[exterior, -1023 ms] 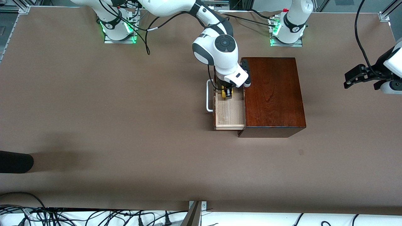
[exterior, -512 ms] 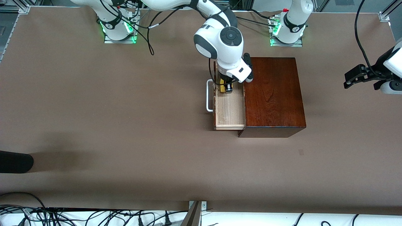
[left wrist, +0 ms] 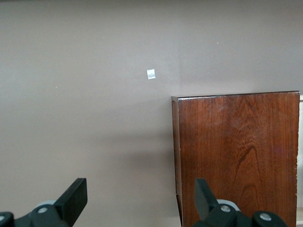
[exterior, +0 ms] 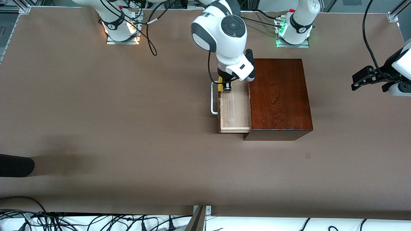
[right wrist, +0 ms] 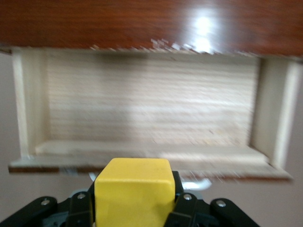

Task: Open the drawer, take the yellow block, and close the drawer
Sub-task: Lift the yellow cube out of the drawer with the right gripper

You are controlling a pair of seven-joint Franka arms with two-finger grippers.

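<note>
Drawer open, tray empty. Right hand clamped on yellow block, raised over drawer's front edge. Left hand waits spread, empty. Remaining: close drawer.

Brown table (matte) bears mahogany box.

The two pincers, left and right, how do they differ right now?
The right pincer is shut on the yellow block, up over the open drawer; the left pincer is open and holds nothing. The right arm is at work over the drawer, while the left waits off the left arm's end of the table. Both have dark fingers.
</note>
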